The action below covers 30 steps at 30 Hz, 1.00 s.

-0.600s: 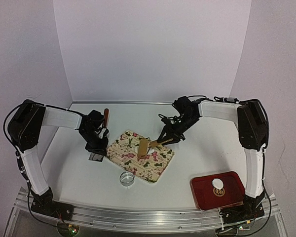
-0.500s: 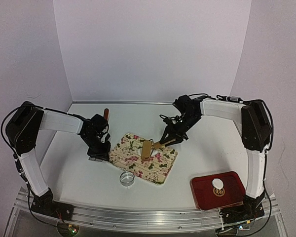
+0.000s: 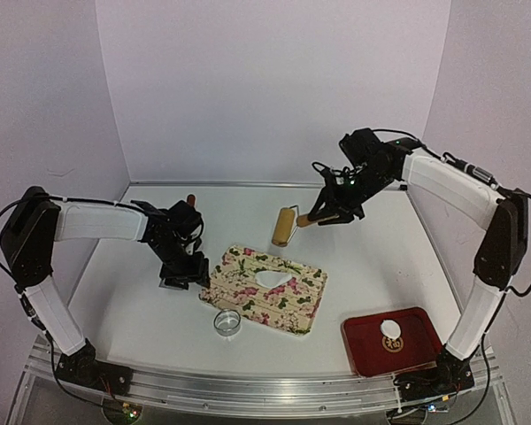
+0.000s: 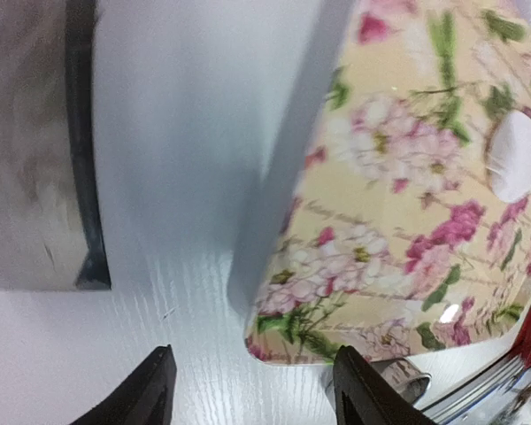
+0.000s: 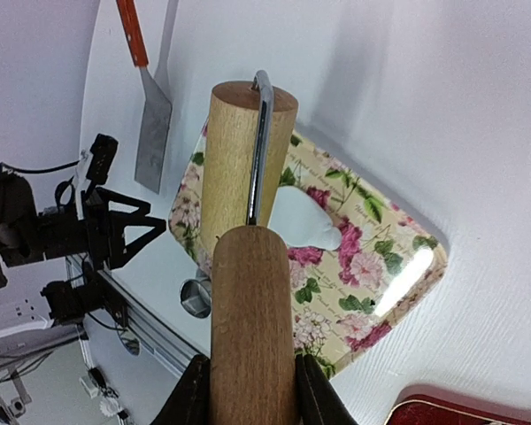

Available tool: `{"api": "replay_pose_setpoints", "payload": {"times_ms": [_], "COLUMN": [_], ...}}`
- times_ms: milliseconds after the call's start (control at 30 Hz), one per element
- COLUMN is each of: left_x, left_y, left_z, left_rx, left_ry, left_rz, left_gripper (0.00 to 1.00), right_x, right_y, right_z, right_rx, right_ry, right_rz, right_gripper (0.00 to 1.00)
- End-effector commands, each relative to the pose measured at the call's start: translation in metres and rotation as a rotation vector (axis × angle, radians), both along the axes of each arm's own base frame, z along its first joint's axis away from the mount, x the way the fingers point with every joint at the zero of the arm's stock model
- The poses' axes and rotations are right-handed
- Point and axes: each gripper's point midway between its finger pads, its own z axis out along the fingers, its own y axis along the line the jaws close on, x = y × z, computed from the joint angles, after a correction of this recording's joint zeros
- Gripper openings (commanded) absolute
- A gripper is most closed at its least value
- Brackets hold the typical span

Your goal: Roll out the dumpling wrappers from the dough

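We see the right end effector (image 3: 323,215) clenched around the handle of the rolling pin (image 3: 285,226), held above the counter (image 3: 124,310) in the upper middle of the overhead view. The left end effector (image 3: 184,270) is released, its fingers spread beside the left corner of the flowered board (image 3: 248,297). One dumpling wrapper (image 3: 390,329) lies on the red tray (image 3: 363,350), lower right.

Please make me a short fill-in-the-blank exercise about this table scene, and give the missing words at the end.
1. The right gripper is shut on the wooden handle of the ____.
2. The tray that holds one dumpling wrapper is ____ in colour.
3. The left gripper, beside the floral board, is ____ and holds nothing.

Missing words: rolling pin; red; open.
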Motion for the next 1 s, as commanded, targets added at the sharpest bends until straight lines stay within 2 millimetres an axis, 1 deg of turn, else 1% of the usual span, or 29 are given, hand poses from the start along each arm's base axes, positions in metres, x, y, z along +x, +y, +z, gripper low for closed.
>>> {"api": "replay_pose_setpoints", "payload": {"times_ms": [0,67,167,200,267,300,400,567,733,867,967], "left_x": [0.056,0.077,0.101,0.108,0.120,0.123,0.131,0.148,0.161,0.156,0.147], "left_y": [-0.030,-0.044,-0.064,-0.071,-0.085,-0.091,-0.108,-0.131,-0.146,-0.153,-0.157], "left_z": [0.058,0.063,0.059,0.056,0.050,0.048,0.044,0.043,0.030,0.018,0.010], "left_rx": [-0.017,0.009,0.033,0.039,0.037,0.029,-0.012,-0.058,-0.065,-0.101,-0.140], "left_ry": [-0.260,-0.327,-0.390,-0.406,-0.436,-0.447,-0.495,-0.592,-0.613,-0.600,-0.566], "left_rz": [-0.226,-0.359,-0.522,-0.576,-0.671,-0.708,-0.798,-0.874,-0.910,-0.959,-0.990], "left_gripper": [0.67,0.69,0.69,0.69,0.69,0.69,0.68,0.69,0.69,0.70,0.69], "right_x": [0.026,0.031,0.032,0.030,0.027,0.024,0.019,0.009,0.002,-0.002,-0.002], "right_y": [-0.034,-0.050,-0.069,-0.073,-0.075,-0.078,-0.080,-0.086,-0.090,-0.092,-0.092], "right_z": [0.016,0.016,0.021,0.022,0.027,0.028,0.036,0.043,0.043,0.040,0.037], "right_rx": [-0.039,-0.069,-0.102,-0.105,-0.082,-0.069,-0.027,0.013,0.032,0.036,0.035], "right_ry": [-0.098,-0.115,-0.159,-0.164,-0.178,-0.178,-0.191,-0.195,-0.175,-0.160,-0.150], "right_rz": [-0.176,-0.254,-0.346,-0.369,-0.396,-0.414,-0.449,-0.491,-0.528,-0.548,-0.552], "right_gripper": [0.00,0.00,0.00,0.00,0.00,0.00,0.00,0.00,0.00,0.00,0.00]}}
